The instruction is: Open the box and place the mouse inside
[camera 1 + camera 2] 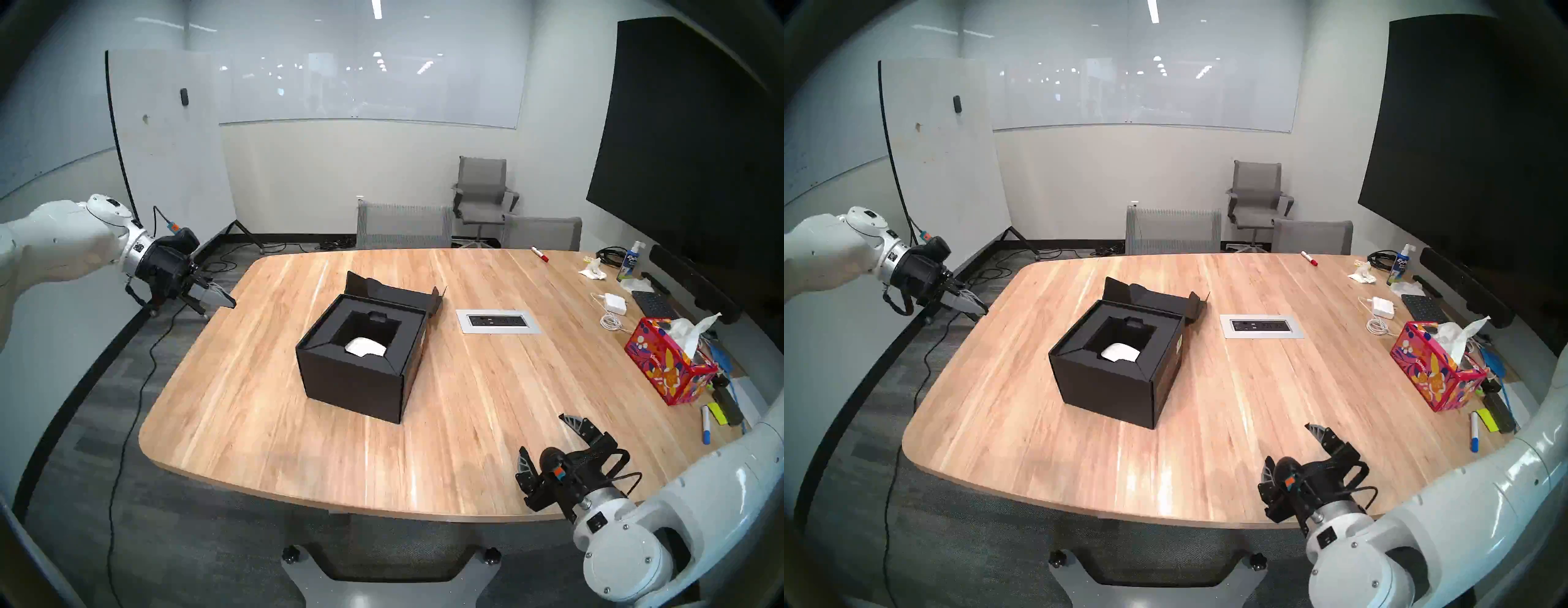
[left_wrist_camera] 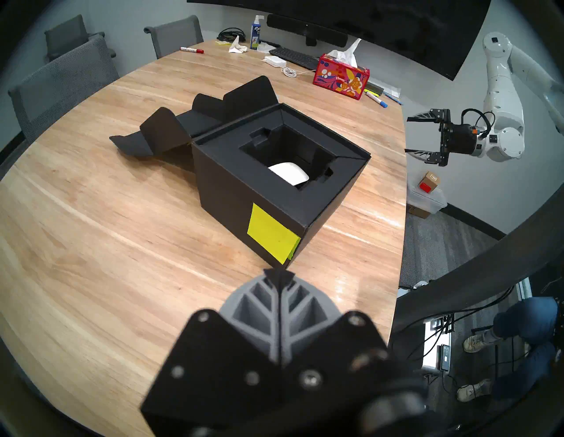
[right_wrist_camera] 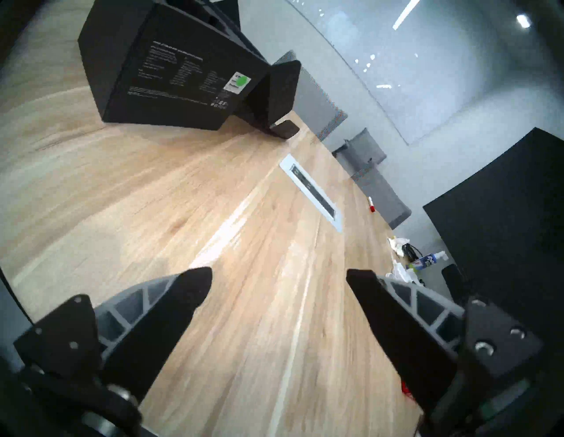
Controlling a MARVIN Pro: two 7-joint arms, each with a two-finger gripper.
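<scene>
The black box (image 1: 352, 382) (image 1: 1106, 390) stands open mid-table, its flap lid (image 1: 394, 293) folded back behind it. The white mouse (image 1: 365, 347) (image 1: 1120, 352) (image 2: 290, 173) lies in the recess of the black insert. A yellow sticky note (image 2: 270, 233) is on the box's side. My left gripper (image 1: 231, 302) (image 2: 279, 274) is shut on nothing, hanging off the table's far left edge, well clear of the box. My right gripper (image 1: 543, 435) (image 3: 279, 273) is open and empty over the near right of the table, apart from the box (image 3: 171, 76).
A red patterned tissue box (image 1: 666, 365), white power adapter with cable (image 1: 615, 303), keyboard (image 1: 653, 303), markers and a spray bottle (image 1: 632, 259) crowd the table's right side. A grey outlet plate (image 1: 497, 321) is set in the table right of the box. Chairs (image 1: 403, 225) stand behind.
</scene>
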